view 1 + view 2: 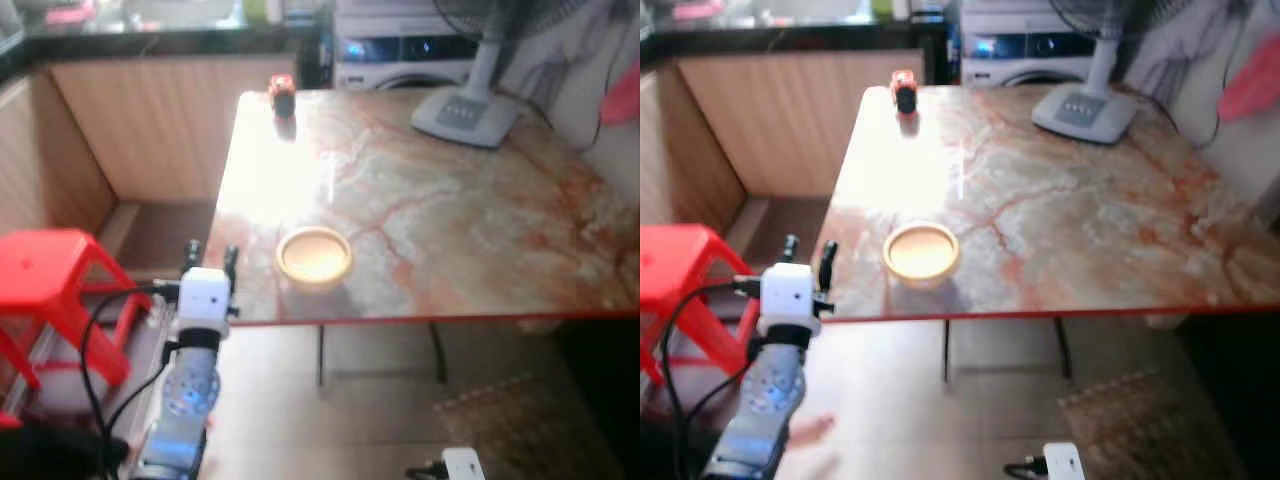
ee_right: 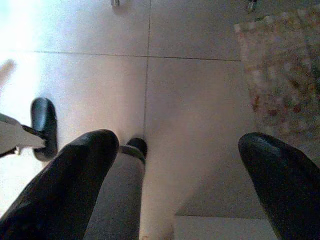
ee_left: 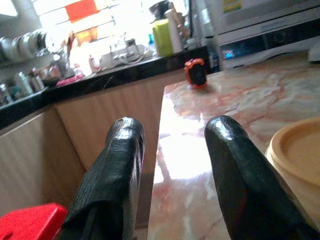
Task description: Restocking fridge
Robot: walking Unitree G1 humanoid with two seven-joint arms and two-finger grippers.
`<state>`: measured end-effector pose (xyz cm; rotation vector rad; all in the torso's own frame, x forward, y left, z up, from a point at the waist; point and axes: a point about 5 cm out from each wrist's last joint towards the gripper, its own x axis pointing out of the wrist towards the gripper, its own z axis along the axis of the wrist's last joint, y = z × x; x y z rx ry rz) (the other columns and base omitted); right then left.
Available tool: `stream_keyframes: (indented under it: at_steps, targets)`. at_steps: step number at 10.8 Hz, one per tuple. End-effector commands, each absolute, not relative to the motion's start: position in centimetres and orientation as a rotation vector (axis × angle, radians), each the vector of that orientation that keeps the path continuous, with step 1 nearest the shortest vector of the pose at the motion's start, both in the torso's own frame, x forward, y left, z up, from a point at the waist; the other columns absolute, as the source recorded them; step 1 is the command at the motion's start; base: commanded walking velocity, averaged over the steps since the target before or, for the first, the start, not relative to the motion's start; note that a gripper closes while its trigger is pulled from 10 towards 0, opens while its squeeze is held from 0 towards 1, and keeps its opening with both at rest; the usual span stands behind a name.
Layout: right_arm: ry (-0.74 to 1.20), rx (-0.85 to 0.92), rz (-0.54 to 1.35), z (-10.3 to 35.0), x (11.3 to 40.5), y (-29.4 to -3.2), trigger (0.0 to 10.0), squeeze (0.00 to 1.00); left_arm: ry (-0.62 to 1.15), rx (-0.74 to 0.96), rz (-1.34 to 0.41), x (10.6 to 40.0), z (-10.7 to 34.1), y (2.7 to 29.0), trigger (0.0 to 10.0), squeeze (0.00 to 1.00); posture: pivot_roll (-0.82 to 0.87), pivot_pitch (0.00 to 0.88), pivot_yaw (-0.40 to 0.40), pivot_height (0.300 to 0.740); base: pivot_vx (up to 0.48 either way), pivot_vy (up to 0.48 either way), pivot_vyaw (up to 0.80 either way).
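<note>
A shallow tan bowl (image 1: 314, 255) sits on the marble-patterned table (image 1: 450, 230) near its front left edge. My left gripper (image 1: 210, 255) is raised at the table's left front corner, just left of the bowl, and is open with nothing between its fingers. In the left wrist view the bowl (image 3: 300, 155) lies beside one finger (image 3: 235, 160), apart from it. A small red and black object (image 1: 282, 95) stands at the table's far left corner. My right gripper (image 2: 177, 140) hangs low, open over the tiled floor (image 2: 200, 100).
A red stool (image 1: 50, 270) stands left of my left arm. A white fan base (image 1: 465, 115) rests on the table's far right. Wooden cabinets (image 1: 150, 120) and a washing machine (image 1: 400, 55) lie behind. A patterned rug (image 1: 520, 420) covers the floor on the right.
</note>
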<state>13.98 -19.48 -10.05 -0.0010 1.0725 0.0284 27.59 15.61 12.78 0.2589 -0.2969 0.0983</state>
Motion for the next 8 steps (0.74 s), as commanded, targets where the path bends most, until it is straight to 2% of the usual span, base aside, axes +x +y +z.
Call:
stream_keyframes:
  at_steps: [1,8]
  targets:
    - [1.065,0.006,0.034,-10.0,14.2,-19.2,10.0,0.00,-0.303,0.248,0.108,27.6,13.1,16.0,10.0,0.00,0.02,0.029,0.008,0.740,0.000,-0.480,0.00]
    - [1.066,0.000,0.047,-10.0,14.2,-19.2,10.0,0.00,-0.325,0.168,0.112,27.7,14.2,15.9,10.0,0.00,0.02,0.030,0.003,0.740,0.000,0.000,0.00]
